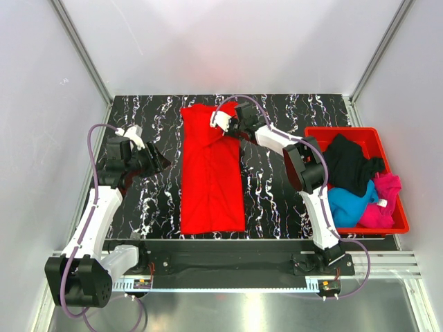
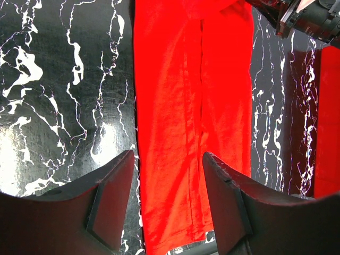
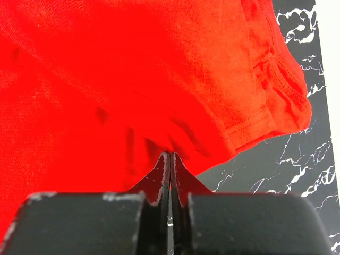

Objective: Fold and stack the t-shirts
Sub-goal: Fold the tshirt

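Observation:
A bright red t-shirt (image 1: 211, 173) lies folded into a long strip down the middle of the black marbled table (image 1: 277, 187). My right gripper (image 1: 225, 126) is at the strip's far right edge, shut on a pinch of the red cloth (image 3: 133, 69), with its jaws pressed together (image 3: 170, 156). A hemmed sleeve edge (image 3: 276, 90) hangs to the right of the pinch. My left gripper (image 1: 163, 162) hovers left of the shirt, open and empty (image 2: 167, 154), and the red strip (image 2: 191, 106) shows beyond its fingers.
A rigid red bin (image 1: 346, 130) stands at the table's right side, holding a black t-shirt (image 1: 349, 162), a blue one (image 1: 349, 204) and a magenta-pink one (image 1: 384, 200). White enclosure walls close in the left, right and back.

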Robot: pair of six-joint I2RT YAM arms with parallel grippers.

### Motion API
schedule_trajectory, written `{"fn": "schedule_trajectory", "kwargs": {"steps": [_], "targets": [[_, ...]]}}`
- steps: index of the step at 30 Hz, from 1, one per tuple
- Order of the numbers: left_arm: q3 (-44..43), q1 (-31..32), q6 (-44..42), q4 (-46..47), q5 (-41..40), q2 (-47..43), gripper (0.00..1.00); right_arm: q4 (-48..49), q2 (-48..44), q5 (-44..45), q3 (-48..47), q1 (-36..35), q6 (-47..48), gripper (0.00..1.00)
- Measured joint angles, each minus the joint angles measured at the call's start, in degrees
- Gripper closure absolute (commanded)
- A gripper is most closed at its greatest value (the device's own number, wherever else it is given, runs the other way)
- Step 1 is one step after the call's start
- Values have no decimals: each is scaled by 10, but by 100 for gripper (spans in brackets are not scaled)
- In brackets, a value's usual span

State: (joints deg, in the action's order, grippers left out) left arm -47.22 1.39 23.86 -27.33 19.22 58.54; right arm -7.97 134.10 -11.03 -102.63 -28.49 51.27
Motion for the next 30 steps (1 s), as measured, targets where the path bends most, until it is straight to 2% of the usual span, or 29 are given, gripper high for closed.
{"fn": "schedule_trajectory", "kwargs": {"steps": [8, 23, 30], "targets": [[0, 0, 0, 0, 1, 0, 40, -19, -4, 10, 4, 0, 5, 100], [0, 0, 2, 0, 6, 0, 39, -67, -74, 8, 35, 0, 1, 100], [0, 0, 2, 0, 6, 0, 39, -71, -77, 5, 74, -7, -7, 100]]}}
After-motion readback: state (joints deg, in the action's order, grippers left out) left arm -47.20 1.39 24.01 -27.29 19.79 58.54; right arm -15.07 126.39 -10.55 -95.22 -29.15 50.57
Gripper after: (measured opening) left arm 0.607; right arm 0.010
